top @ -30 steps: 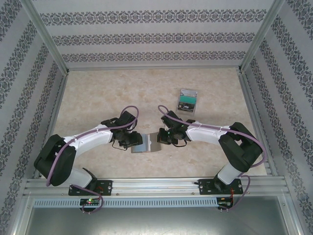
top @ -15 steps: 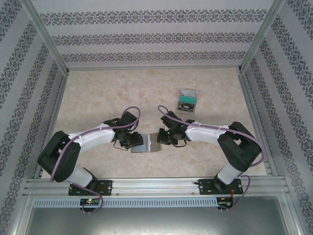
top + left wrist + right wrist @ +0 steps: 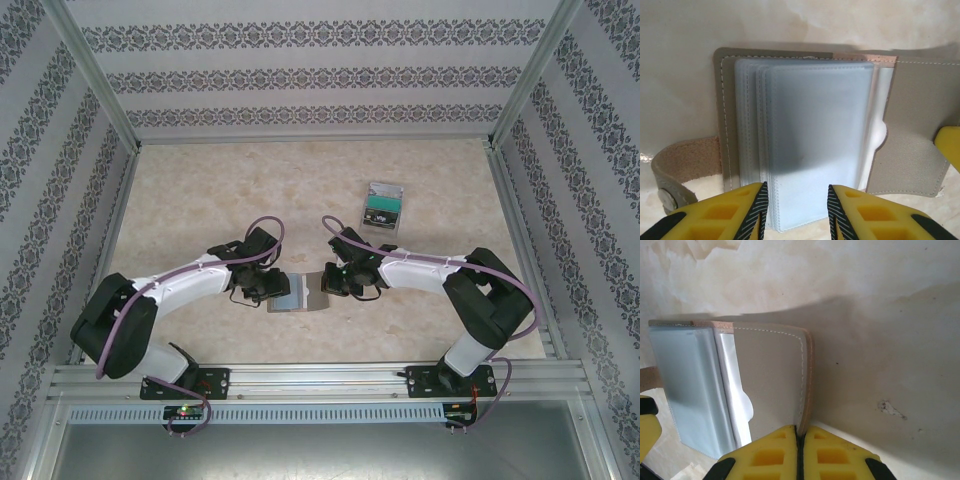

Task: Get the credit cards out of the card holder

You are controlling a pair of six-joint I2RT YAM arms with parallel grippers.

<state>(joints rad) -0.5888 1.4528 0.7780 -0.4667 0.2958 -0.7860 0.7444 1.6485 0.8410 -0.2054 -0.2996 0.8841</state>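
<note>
The card holder [image 3: 300, 293] lies open on the table between both grippers, grey-brown outside [image 3: 912, 145] with a stack of frosted pale blue sleeves [image 3: 815, 135] inside. The credit cards are hidden; I cannot see through the sleeves. My left gripper [image 3: 797, 202] is open, its two fingers standing apart over the near edge of the sleeve stack. My right gripper [image 3: 799, 432] is shut on the edge of the card holder's right flap [image 3: 770, 375], holding it out flat. The strap tab [image 3: 677, 172] with its snap curls off the left side.
A clear plastic case [image 3: 382, 207] with green-and-black contents lies at the back right. Patterned walls and metal rails enclose the marbled table [image 3: 200, 200]. The two grippers [image 3: 280, 288] [image 3: 326, 283] sit close together over the card holder.
The left arm's rear links have shifted slightly and its fingers have drawn a touch closer together. The card holder and the right gripper have stayed where they were.
</note>
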